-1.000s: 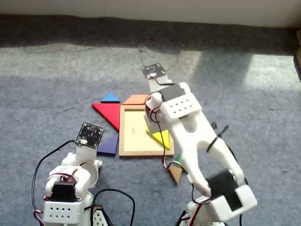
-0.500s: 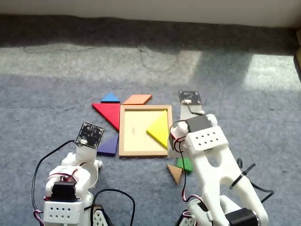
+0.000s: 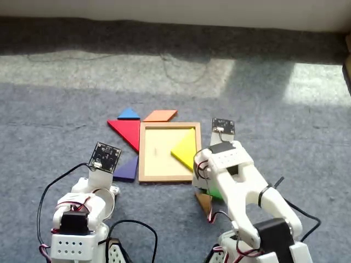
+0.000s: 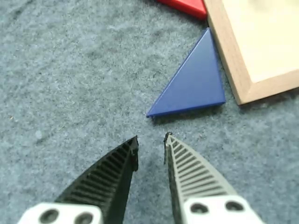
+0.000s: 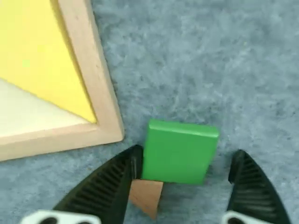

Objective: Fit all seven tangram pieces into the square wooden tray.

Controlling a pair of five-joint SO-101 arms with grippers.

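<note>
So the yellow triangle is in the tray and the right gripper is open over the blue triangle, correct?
No: the right gripper is open over the green square, as the right wrist view shows. The yellow triangle is in the tray.

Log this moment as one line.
right gripper: open around green square | left gripper: open, near blue triangle | tray: holds yellow triangle
</note>
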